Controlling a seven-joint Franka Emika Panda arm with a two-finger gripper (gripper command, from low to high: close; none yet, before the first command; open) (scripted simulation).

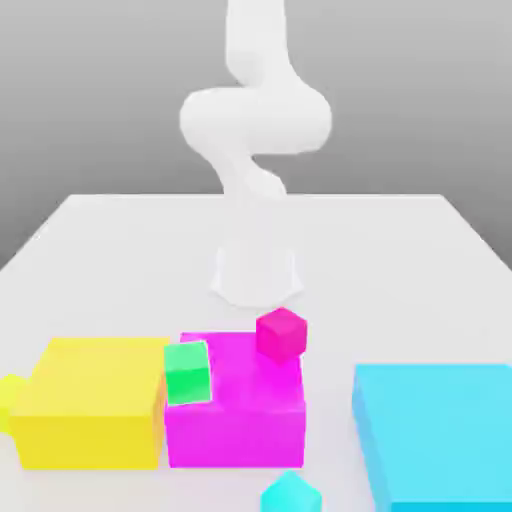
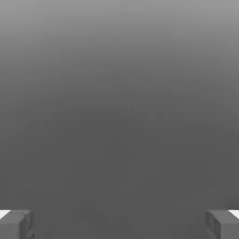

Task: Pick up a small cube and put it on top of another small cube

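Note:
The small cyan cube (image 1: 291, 495) lies on the white table (image 1: 120, 250) at the near edge, in front of the big magenta block (image 1: 240, 420). A small magenta cube (image 1: 281, 333) sits at that block's far right corner, and a small green cube (image 1: 187, 373) rests at its left edge. At the exterior view's far left a small yellow cube (image 1: 8, 400) peeks out. The white arm (image 1: 255, 130) rises from its base behind the blocks. In the hand view my gripper (image 2: 119, 224) is open, its grey fingertips (image 2: 16, 224) wide apart over plain grey background, with nothing between them.
A big yellow block (image 1: 90, 405) stands directly left of the magenta block. A big cyan block (image 1: 440, 435) stands at the exterior view's right. The arm's base (image 1: 257, 270) sits mid-table behind them.

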